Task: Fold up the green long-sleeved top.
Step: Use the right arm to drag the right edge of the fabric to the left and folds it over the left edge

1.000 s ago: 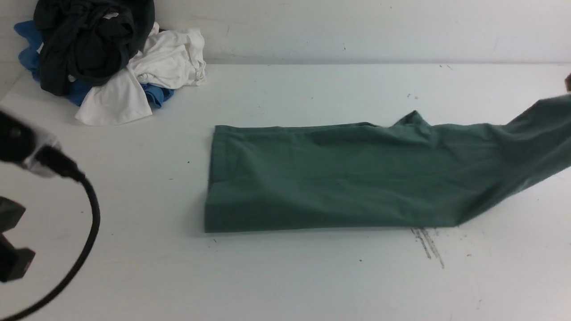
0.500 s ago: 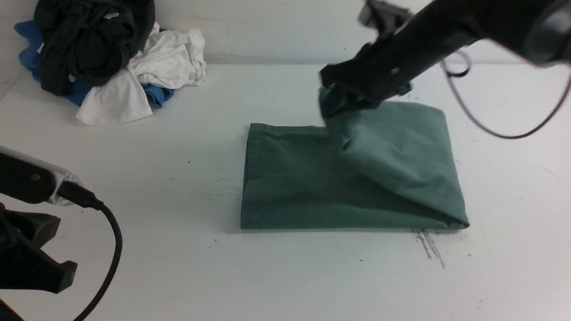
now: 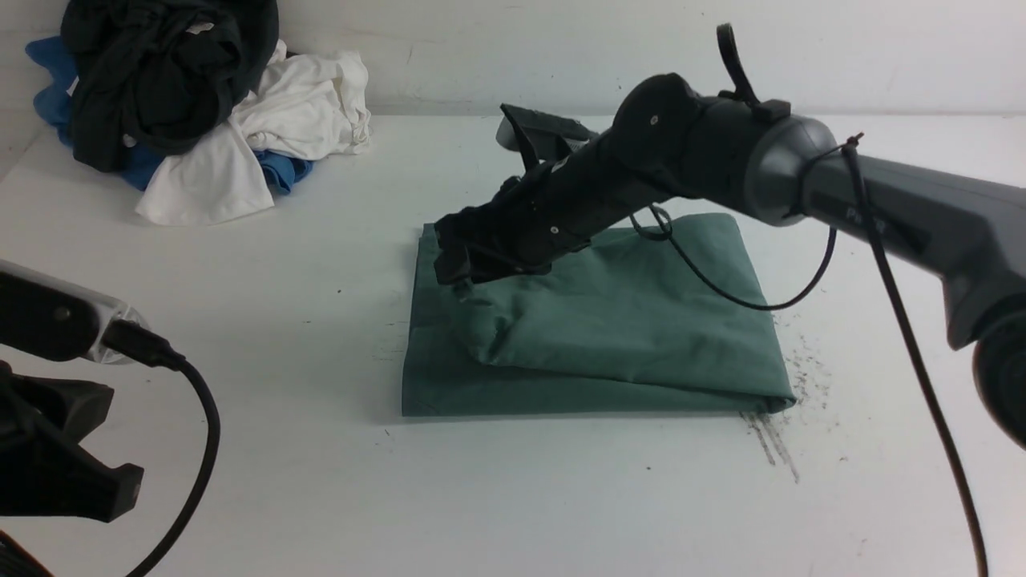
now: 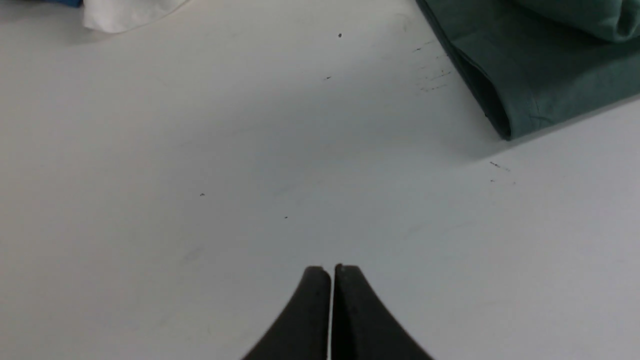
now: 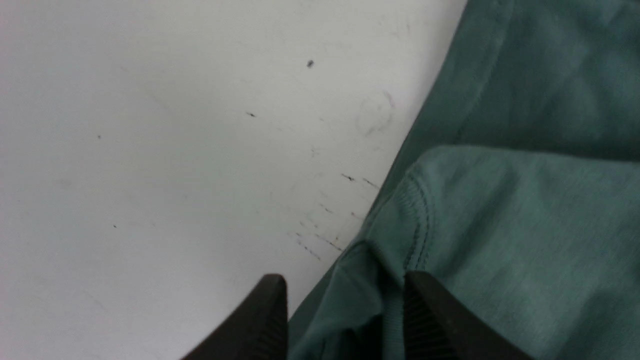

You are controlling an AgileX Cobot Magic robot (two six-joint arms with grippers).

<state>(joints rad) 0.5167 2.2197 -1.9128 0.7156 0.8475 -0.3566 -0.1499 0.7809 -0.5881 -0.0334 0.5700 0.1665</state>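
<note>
- Right gripper (image 5: 345, 320) parted, cloth hem between its jaws, over green top (image 3: 625, 320).
- Left gripper (image 4: 331, 280) closed, empty.
- Top folded in half; likely needs only squaring.

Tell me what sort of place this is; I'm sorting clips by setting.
Probably a robot test bench, not a home: a bare scuffed white table, a heap of spare clothes, and two robot arms around a folded green top.
</note>
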